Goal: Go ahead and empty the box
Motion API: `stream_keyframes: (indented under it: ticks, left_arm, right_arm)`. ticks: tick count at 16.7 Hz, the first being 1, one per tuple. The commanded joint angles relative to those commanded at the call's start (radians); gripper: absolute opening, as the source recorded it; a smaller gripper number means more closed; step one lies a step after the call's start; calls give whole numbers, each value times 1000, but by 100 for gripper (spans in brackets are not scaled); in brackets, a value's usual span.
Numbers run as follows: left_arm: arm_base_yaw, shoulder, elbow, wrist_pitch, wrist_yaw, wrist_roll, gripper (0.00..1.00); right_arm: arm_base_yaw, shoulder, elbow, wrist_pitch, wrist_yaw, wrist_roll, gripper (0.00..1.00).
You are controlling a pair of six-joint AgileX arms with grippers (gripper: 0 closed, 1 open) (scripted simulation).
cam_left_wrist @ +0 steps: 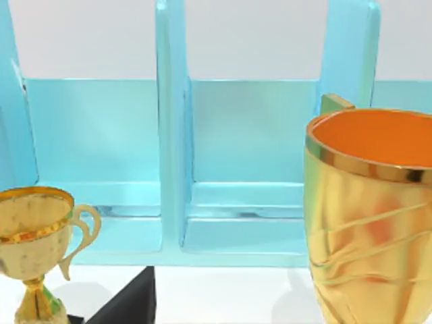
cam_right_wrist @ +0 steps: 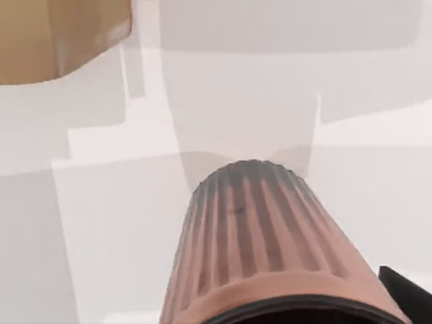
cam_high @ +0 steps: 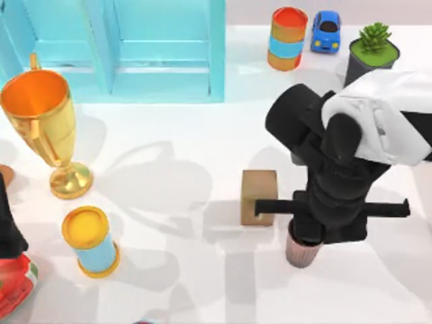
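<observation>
The right claw (cam_high: 305, 237) hangs over the ribbed cup (cam_high: 302, 251), near the brown box (cam_high: 259, 196). I cannot tell its grip. Next, probably set the cup down.

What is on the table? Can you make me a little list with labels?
box: small brown box, middle of table
cup: ribbed pink cup, standing right of the box
right gripper: directly over the cup
shelf: blue shelf at the back
trophy: gold trophy, left side
cans: one front left, one at the back
car: blue toy car
plant: potted plant
</observation>
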State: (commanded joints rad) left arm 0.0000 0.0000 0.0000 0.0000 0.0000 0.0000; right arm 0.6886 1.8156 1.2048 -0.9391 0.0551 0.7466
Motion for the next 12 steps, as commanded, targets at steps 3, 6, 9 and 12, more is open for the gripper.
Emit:
stream_keyframes:
  ticks: [3,6,9,12]
  left_arm:
    - [0,0,0,0,0,0,100]
    - [0,0,0,0,0,0,100]
    - [0,0,0,0,0,0,100]
    - [0,0,0,0,0,0,100]
  right_arm:
    - [2,12,-24,39,2,1,0]
    - [2,12,-24,39,2,1,0]
    - [2,12,-24,39,2,1,23]
    - [2,12,-24,39,2,1,45]
